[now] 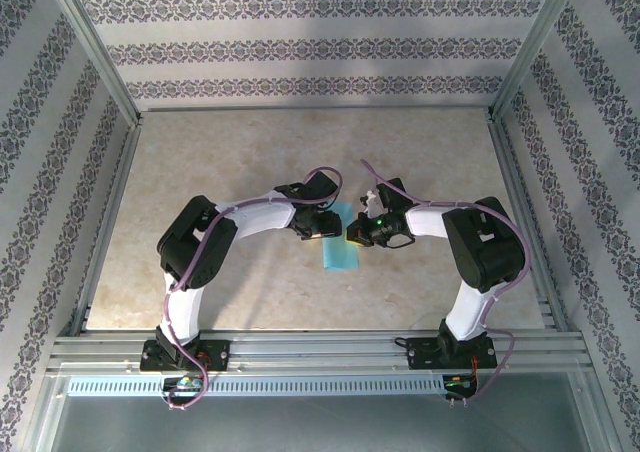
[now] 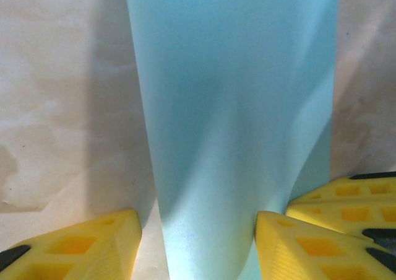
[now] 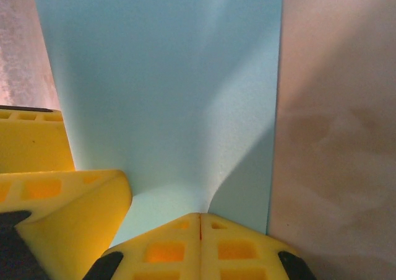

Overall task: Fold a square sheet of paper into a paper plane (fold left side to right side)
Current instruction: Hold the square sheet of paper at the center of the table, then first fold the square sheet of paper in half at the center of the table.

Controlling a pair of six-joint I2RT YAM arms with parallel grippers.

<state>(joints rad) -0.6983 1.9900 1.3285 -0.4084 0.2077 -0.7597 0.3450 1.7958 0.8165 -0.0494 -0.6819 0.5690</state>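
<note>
Item: square sheet of paper [image 1: 340, 255], turquoise-blue, seen from above as a narrow strip at mid-frame on the desk [image 1: 250, 162], between the two arms.

Left gripper [image 1: 322, 228]: at the strip's upper left. In its wrist view the left gripper [image 2: 198, 218] has its fingers [image 2: 80, 249] spread, with the curved paper [image 2: 235, 106] rising between them and a gap at the left finger.

Right gripper [image 1: 357, 235]: at the strip's upper right. In its wrist view the right gripper [image 3: 199, 217] has its fingers pressed together at bottom centre, pinching the paper [image 3: 161, 94], which puckers toward the tips.
</note>
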